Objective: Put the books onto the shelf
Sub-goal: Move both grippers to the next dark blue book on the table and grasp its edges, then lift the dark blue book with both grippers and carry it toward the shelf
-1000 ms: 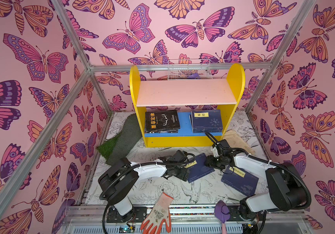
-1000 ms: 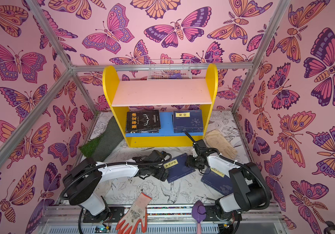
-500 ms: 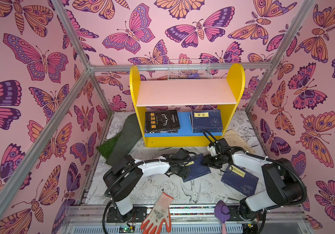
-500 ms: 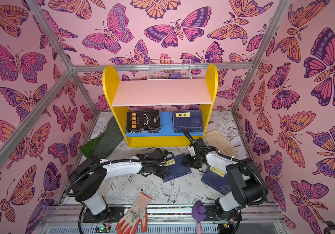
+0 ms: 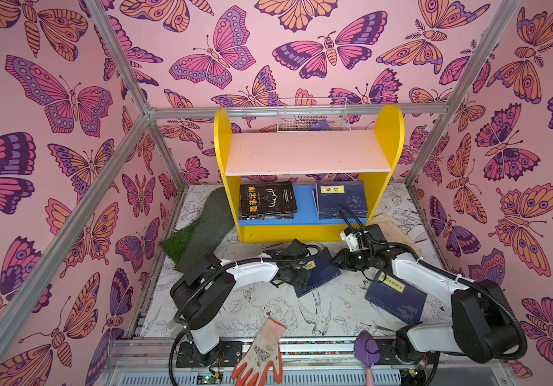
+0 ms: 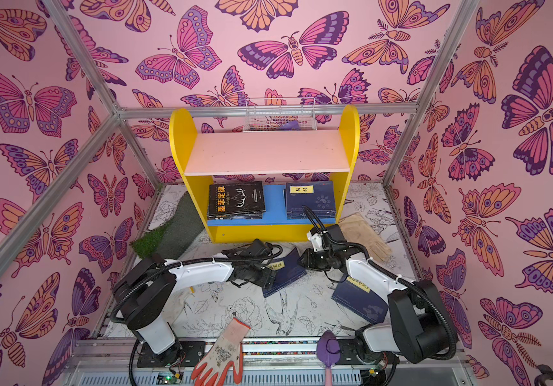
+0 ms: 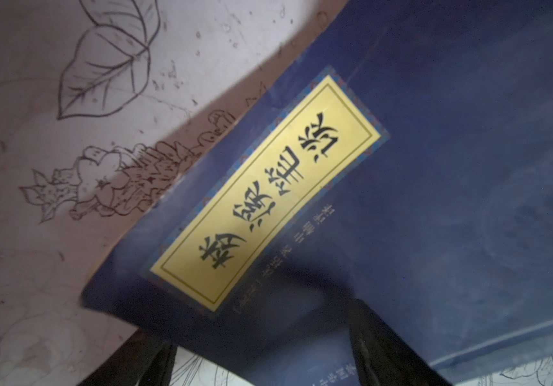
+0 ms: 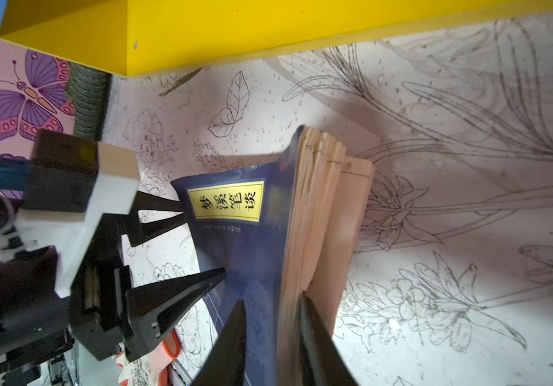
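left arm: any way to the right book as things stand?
Probably not. The right arm crosses over the right book, and the right gripper pinches the middle book in between. The left gripper sits open at that middle book's corner.

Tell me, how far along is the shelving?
Done: dark paperbacks and a navy stack lie on the shelf's blue board. In hand: right gripper pinches a loose navy book's edge; left gripper open at its corner. Left: that book and a second navy book on the table.
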Robot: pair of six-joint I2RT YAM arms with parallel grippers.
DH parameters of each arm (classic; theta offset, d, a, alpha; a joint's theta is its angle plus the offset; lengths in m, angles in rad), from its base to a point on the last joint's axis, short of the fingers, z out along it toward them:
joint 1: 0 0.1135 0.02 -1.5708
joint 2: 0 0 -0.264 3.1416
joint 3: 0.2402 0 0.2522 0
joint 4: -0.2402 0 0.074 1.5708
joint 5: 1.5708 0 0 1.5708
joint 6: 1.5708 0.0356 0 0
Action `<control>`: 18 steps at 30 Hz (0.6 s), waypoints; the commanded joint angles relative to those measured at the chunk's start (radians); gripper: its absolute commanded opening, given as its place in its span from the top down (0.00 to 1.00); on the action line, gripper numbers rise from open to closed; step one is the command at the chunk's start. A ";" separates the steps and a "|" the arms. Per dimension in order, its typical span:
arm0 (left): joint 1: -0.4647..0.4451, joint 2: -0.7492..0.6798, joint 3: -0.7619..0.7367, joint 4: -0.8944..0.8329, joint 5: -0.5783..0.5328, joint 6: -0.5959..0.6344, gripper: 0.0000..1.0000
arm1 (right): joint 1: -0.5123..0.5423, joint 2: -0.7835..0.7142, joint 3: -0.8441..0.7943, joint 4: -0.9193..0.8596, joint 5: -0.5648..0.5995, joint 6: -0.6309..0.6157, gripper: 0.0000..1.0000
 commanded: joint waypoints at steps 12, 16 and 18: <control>0.074 -0.129 -0.159 0.176 0.133 -0.042 0.19 | 0.042 -0.047 -0.005 0.082 -0.098 -0.001 1.00; 0.160 -0.270 -0.251 0.244 0.192 -0.108 0.16 | 0.042 -0.094 -0.025 0.132 -0.153 0.006 1.00; 0.220 -0.363 -0.313 0.288 0.220 -0.170 0.13 | 0.043 -0.125 -0.038 0.167 -0.179 0.018 1.00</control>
